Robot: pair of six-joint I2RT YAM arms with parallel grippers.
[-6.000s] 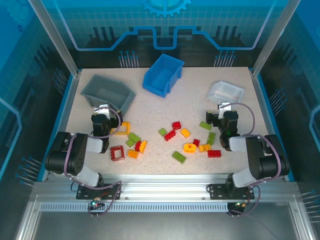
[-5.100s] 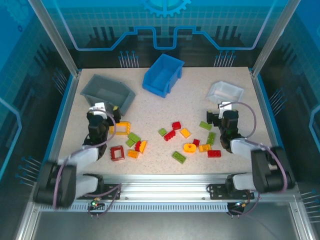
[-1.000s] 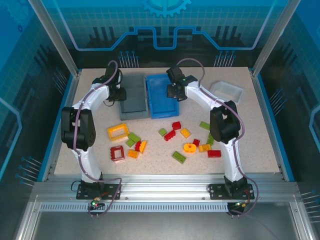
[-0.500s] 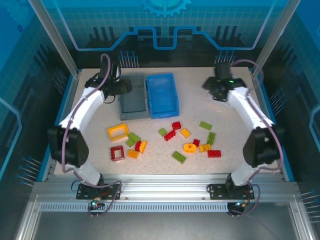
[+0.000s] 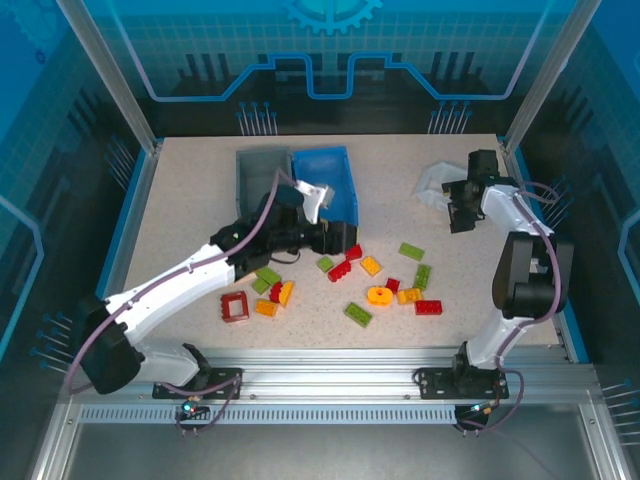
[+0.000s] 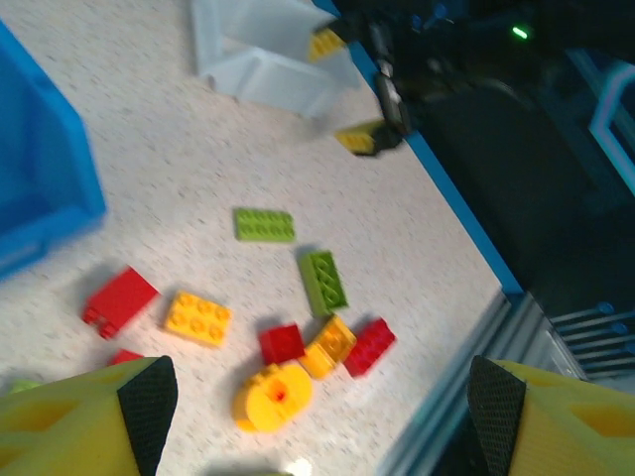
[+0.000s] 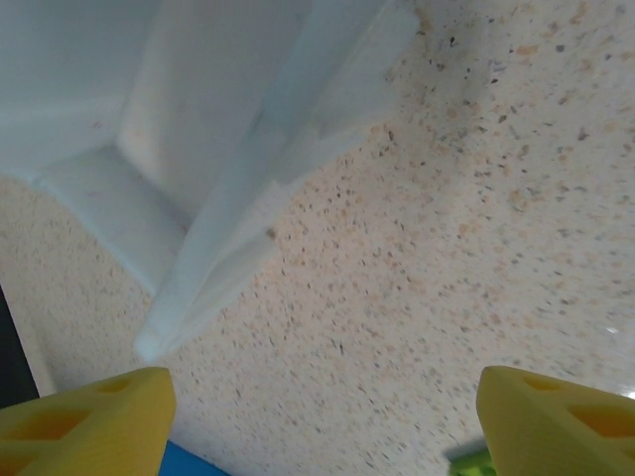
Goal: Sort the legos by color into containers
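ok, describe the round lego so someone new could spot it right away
From the blue bin at the back of the table, look toward the near edge, into the scattered bricks right of centre. The round lego lies there beside an orange brick. It is yellow and the only disc among square-cornered pieces.

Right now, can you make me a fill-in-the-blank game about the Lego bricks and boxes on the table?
1. The grey bin stands right beside a bin coloured ____.
2. The round brick is ____.
3. The square frame brick near the left arm is ____.
4. The right arm's open fingers hover beside the ____ tray.

Missing words: blue, yellow, red, white.
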